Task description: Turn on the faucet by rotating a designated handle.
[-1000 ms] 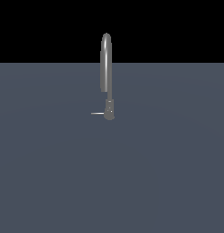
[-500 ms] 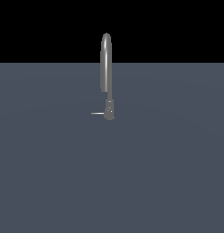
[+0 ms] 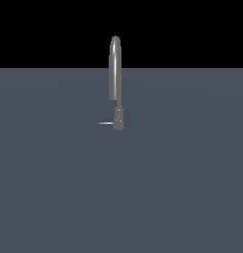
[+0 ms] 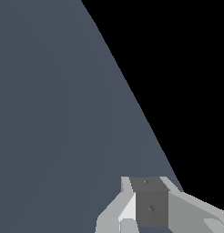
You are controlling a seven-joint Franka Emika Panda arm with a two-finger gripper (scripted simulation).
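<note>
Flat slate-grey bench (image 3: 182, 188) under black backdrop. Tall slim grey metallic gooseneck faucet (image 3: 115, 69) upright mid-bench on short thicker base. Thin pale grey rod handle (image 3: 105, 123) sticking level from base toward exterior view's left. White-and-grey tool (image 4: 148, 209) only partly visible in wrist view; released or clenched: cannot tell.

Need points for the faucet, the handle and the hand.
faucet (image 3: 114, 69): exterior view, on the upright spout tube.
handle (image 3: 105, 123): exterior view, mid-rod, sticking out toward that view's left.
hand (image 4: 150, 207): wrist view, only a part shows at the frame edge; the point lies on its dark grey face.
</note>
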